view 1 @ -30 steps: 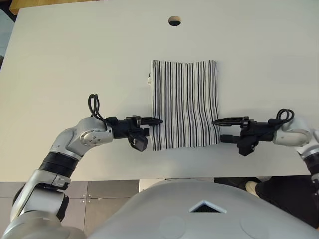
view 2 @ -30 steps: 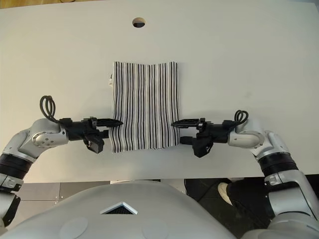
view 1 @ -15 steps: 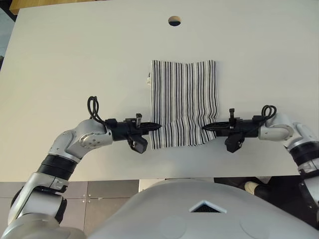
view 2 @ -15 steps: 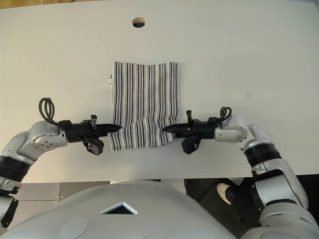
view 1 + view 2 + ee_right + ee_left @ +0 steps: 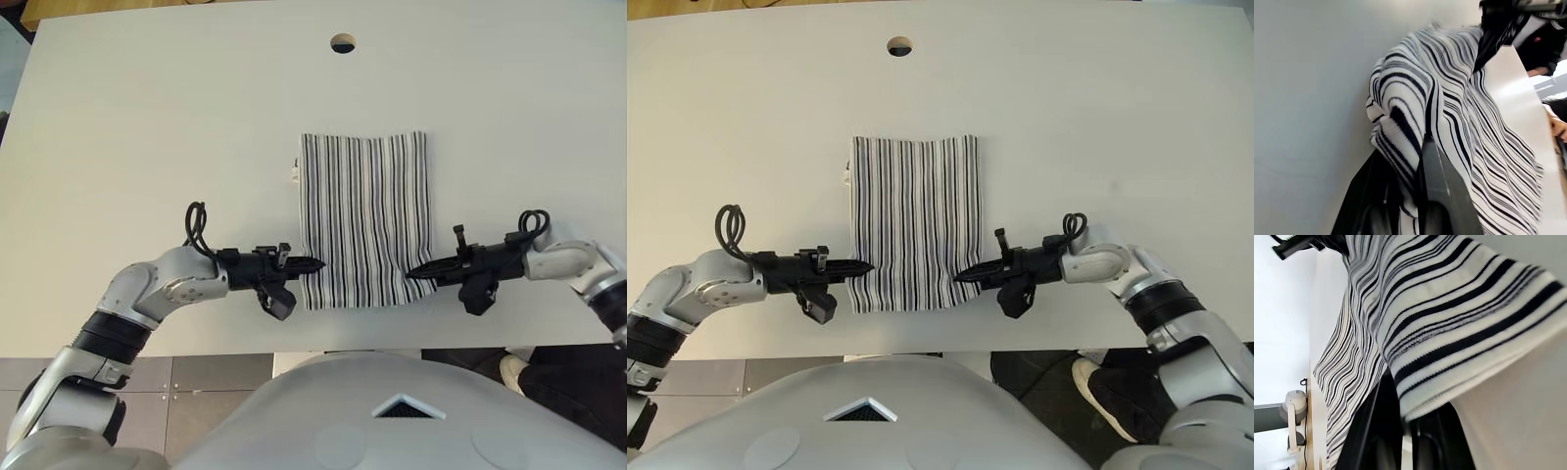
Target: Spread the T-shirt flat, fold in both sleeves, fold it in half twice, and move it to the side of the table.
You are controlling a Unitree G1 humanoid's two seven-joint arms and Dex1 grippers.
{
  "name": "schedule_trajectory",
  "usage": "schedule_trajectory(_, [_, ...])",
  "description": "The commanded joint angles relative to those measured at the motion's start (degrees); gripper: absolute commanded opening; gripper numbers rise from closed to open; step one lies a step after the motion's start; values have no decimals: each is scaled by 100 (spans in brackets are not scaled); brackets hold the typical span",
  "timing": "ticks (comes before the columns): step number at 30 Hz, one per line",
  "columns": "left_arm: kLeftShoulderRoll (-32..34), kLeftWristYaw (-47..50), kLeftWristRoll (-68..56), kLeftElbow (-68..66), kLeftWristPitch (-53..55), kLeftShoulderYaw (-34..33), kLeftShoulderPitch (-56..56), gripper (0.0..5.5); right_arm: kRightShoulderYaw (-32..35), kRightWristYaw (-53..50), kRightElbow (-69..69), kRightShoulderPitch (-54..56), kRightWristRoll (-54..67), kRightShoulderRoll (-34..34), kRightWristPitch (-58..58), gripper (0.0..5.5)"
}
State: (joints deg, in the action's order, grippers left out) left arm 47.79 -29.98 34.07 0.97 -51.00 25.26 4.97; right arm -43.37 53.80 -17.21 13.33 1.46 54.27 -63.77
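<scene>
Midway across the counter the striped T-shirt lay as a sleeves-in rectangle, its long axis running twelve to six o'clock. My left jaws were pinched shut on its near corner at seven o'clock, my right jaws on the one at five. With each arm at its own corner, I judged the coming fold must carry that hem toward twelve, onto the far edge.
</scene>
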Motion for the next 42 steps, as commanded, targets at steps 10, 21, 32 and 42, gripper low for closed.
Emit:
schedule_trajectory(10, [179,-938,-346,2268,1741,968,2352,10,251,2344,1027,-191,1943,490,1820,26])
schedule_trajectory(21, [-296,-854,-2391,2101,2988,125,1693,10,1327,3251,-837,1316,1977,-881,3290,26])
schedule_trajectory(32, [-1247,-896,-3864,1185,3995,-647,689,10,1974,3607,-2879,2544,1195,-1971,3819,26])
schedule_trajectory(42, [-1863,-851,-4149,-192,3998,-1212,-34,10,2344,2843,-4205,3279,338,-2703,4110,26])
